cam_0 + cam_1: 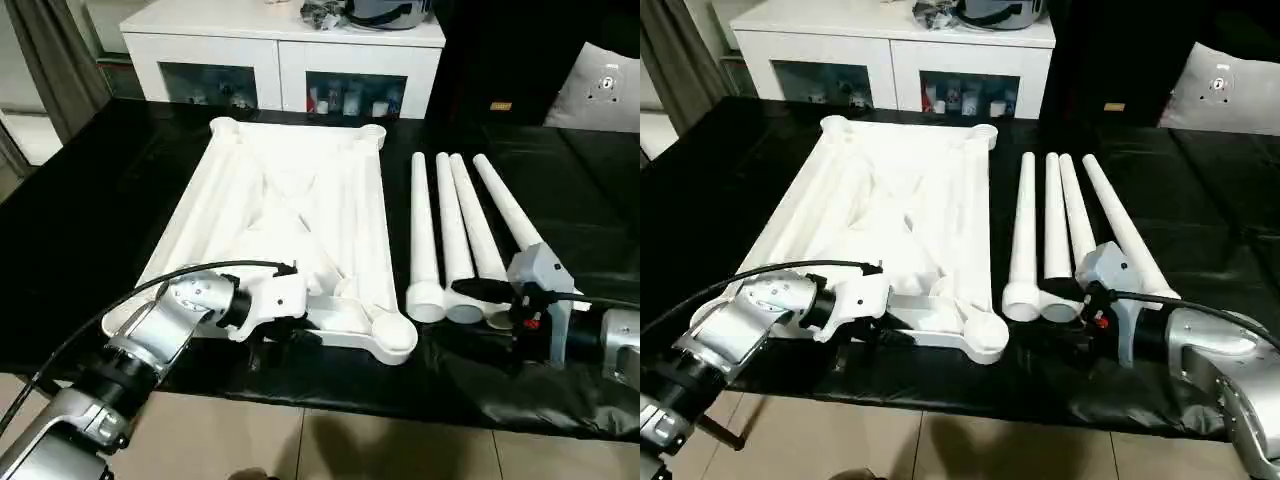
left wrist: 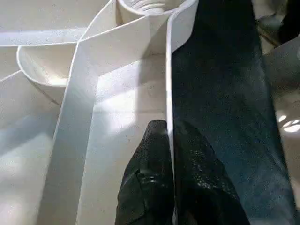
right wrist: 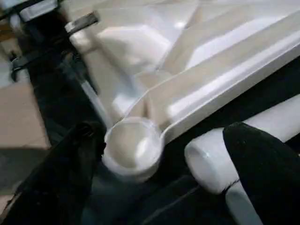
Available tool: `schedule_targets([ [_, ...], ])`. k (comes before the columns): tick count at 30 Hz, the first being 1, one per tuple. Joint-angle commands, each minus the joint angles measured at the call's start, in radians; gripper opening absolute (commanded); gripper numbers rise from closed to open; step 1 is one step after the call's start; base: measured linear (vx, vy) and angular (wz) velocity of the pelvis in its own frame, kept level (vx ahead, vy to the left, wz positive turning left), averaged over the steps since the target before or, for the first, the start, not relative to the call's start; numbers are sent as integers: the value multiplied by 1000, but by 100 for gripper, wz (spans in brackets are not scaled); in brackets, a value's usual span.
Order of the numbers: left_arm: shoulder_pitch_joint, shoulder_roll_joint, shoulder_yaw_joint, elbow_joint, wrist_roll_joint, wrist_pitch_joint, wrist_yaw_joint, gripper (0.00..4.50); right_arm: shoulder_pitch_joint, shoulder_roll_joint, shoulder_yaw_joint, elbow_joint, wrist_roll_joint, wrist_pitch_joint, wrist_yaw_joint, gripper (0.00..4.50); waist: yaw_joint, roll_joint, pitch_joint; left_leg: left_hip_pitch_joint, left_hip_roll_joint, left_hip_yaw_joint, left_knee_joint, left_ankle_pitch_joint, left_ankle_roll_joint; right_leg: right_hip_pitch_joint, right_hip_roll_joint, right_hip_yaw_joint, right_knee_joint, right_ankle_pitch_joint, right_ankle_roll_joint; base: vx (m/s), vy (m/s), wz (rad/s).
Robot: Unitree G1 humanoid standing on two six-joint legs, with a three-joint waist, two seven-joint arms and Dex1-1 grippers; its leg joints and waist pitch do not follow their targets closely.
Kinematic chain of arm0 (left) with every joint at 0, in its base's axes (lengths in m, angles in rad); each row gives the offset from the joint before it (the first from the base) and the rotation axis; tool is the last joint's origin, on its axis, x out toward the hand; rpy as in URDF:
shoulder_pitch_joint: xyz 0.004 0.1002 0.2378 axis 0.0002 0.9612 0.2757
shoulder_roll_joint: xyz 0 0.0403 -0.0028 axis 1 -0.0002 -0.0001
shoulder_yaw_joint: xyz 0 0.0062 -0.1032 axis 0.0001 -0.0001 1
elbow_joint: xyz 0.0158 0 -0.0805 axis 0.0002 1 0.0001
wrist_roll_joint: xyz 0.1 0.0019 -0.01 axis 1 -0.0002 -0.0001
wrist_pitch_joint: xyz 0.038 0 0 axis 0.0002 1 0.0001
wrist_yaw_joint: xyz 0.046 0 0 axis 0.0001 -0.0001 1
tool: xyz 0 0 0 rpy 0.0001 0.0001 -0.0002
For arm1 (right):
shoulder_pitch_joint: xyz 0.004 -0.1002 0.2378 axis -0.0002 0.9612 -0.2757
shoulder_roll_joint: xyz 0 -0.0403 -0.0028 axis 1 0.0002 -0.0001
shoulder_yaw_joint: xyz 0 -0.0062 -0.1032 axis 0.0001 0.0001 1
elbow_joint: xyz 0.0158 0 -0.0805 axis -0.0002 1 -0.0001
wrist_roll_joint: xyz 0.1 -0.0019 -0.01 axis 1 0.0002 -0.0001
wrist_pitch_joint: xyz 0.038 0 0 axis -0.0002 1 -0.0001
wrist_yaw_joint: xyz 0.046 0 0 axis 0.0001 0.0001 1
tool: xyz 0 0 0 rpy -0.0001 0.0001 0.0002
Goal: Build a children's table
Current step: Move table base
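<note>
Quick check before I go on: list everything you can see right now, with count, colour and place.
table top: one, white, upside down on the worktable, ribs and corner sockets facing up.
legs: four, white, lying side by side on the worktable beside the top, wide ends towards the robot.
worktable: one, black-covered, under everything.
cabinet: one, white, behind the worktable, small items behind its glass doors.
cushion: one, pale grey, far right.
floor: beige tiles, in front.
left gripper: black fingers shut on the top's near edge wall.
right gripper: fingers open, at the legs' wide ends.
</note>
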Motion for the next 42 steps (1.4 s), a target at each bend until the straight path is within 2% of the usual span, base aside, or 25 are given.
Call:
schedule_targets([
  [1, 16, 10, 29, -29, -13, 20, 11, 3, -17, 10, -10, 4, -1, -6, -22, 450, 3, -13, -51, 8, 73, -20, -69, -124, 70, 36, -93, 47, -76, -21, -249, 0, 0, 0],
  [4, 27, 11, 36, -44, -15, 41, 22, 3, -18, 18, -6, 1, -9, -6, -39, 450, 3, -15, -51, 8, 72, -20, -69, -118, 76, 38, -93, 47, -74, -5, -251, 0, 0, 0],
  [7, 37, 11, 47, -64, -21, 56, 35, 3, -33, 19, 16, 3, -23, 32, -74, 450, 1, -15, -50, 9, 71, -20, -70, -120, 74, 38, -92, 47, -75, -15, -247, 0, 0, 0],
  [11, 36, 3, 55, -66, -4, 85, 76, 3, -101, 68, 47, 26, -55, 117, -179, 450, -4, -15, -50, 10, 69, -20, -70, -118, 64, 36, -89, 47, -76, -30, -247, 0, 0, 0],
  [14, 30, -15, 67, -59, 4, 100, 111, 3, -154, 111, 70, 48, -79, 188, -251, 450, -6, -14, -51, 12, 68, -18, -69, -113, 45, 35, -88, 48, -75, -38, -246, 0, 0, 0],
  [19, 28, -27, 77, -55, 5, 109, 134, 3, -210, 167, 88, 76, -95, 180, -311, 450, -7, -14, -54, 11, 68, -18, -68, -91, 42, 38, -89, 48, -68, 26, -245, 0, 0, 0],
  [26, 28, -28, 85, -47, 21, 141, 183, 3, -305, 266, 107, 147, -135, 259, -437, 450, -10, -10, -54, 13, 66, -17, -69, -92, 29, 36, -87, 48, -68, 27, -245, 0, 0, 0],
  [29, 30, -28, 86, -51, 20, 151, 183, 3, -326, 282, 123, 171, -143, 262, -448, 450, -11, -9, -56, 13, 66, -17, -70, -92, 16, 38, -87, 48, -66, 31, -243, 0, 0, 0],
  [30, 32, -26, 87, -54, 20, 147, 184, 3, -352, 311, 129, 200, -156, 232, -468, 450, -12, -10, -55, 11, 65, -17, -70, -89, 14, 38, -86, 49, -65, 41, -241, 0, 0, 0],
  [33, 39, -25, 90, -68, 6, 134, 172, 3, -387, 349, 124, 246, -203, 219, -553, 450, -20, -10, -56, 11, 63, -16, -70, -82, 5, 36, -86, 48, -63, 43, -244, 0, 0, 0],
  [34, 39, -26, 92, -71, 3, 132, 172, 44, -396, 357, 124, 264, -220, 185, -570, 450, -20, -9, -57, 13, 64, -16, -70, -83, 0, 36, -86, 48, -63, 47, -241, 0, 0, 0],
  [35, 42, -30, 102, -87, -16, 147, 171, 56, -436, 379, 108, 306, -231, 259, -621, 450, -19, -9, -57, 13, 64, -16, -69, -78, 0, 36, -85, 49, -62, 56, -240, 0, 0, 0],
  [36, 42, -30, 102, -87, -16, 147, 171, 56, -436, 379, 108, 306, -231, 259, -621, 450, -22, -9, -57, 12, 61, -16, -70, -66, 1, 37, -83, 48, -61, 70, -245, 0, 0, 0],
  [37, 45, -28, 105, -104, -31, 155, 158, 58, -474, 404, 79, 346, -219, 329, -651, 450, -22, -8, -57, 14, 61, -15, -69, -65, 0, 37, -82, 49, -61, 72, -244, 0, 0, 0],
  [38, 45, -27, 106, -107, -34, 151, 156, 84, -482, 407, 76, 353, -216, 335, -651, 450, -21, -6, -59, 13, 62, -15, -68, -63, -1, 38, -84, 48, -59, 84, -250, 0, 0, 0],
  [40, 47, -29, 115, -123, -50, 148, 146, 84, -506, 403, 97, 383, -227, 329, -648, 450, -19, -4, -60, 13, 62, -15, -67, -55, -3, 39, -83, 48, -57, 113, -249, 0, 0, 0],
  [42, 50, -27, 121, -145, -67, 149, 132, 109, -528, 406, 107, 421, -249, 315, -664, 450, -18, -6, -59, 13, 62, -14, -67, -59, -5, 39, -84, 48, -57, 114, -250, 0, 0, 0],
])
